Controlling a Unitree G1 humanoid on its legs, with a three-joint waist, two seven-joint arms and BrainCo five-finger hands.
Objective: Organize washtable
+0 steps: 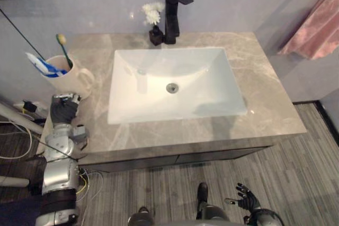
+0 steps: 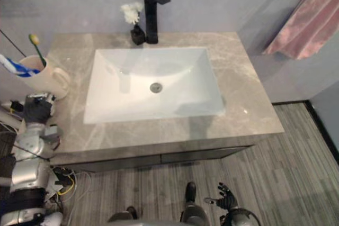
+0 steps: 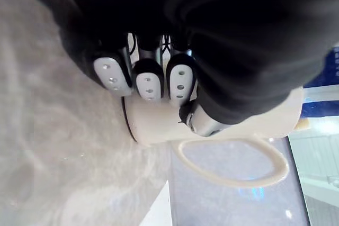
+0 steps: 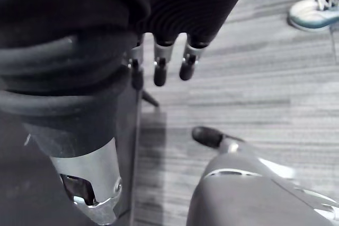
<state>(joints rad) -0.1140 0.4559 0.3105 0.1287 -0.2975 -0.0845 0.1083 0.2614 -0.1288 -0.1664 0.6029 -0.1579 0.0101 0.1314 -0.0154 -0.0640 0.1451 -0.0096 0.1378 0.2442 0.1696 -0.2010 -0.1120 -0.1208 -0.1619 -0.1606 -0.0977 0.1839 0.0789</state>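
mug holding toothbrush, upright at left edge of worktop | left hand just beside it, fingers curled on nothing | right hand low, fingers spread (idle) | risk: a knuckle nudge could tip mug off the edge

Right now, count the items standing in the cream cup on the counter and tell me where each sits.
2. A green-handled toothbrush stands nearly upright in the cup; a blue-and-white tube leans out over its left rim. Shorter items inside may be hidden.
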